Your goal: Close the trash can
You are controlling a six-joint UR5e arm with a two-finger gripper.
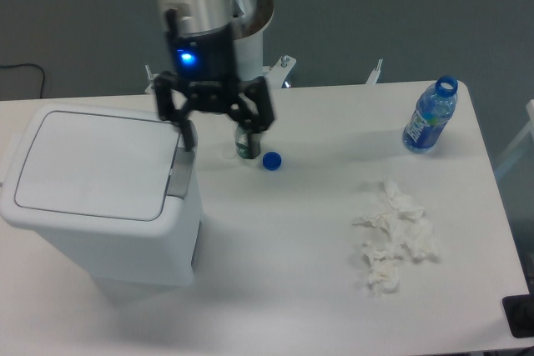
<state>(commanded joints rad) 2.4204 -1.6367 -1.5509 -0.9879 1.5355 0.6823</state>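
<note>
The trash can [100, 206] is a large white rectangular bin at the left of the table. Its flat white lid [92, 164] lies down on the rim. A grey latch tab [178, 175] sits on the right rim. My gripper [217, 141] hangs open just to the right of the can's back right corner. One fingertip [188, 135] is right above the latch tab at the lid's edge. The other fingertip [244, 147] is high over the table. Nothing is held between the fingers.
A small blue bottle cap [271, 160] lies on the table to the right of the trash can. An uncapped blue water bottle [430, 118] stands at the far right. Crumpled white tissues [394, 239] lie at the right front. A dark object [521, 318] sits at the front right corner.
</note>
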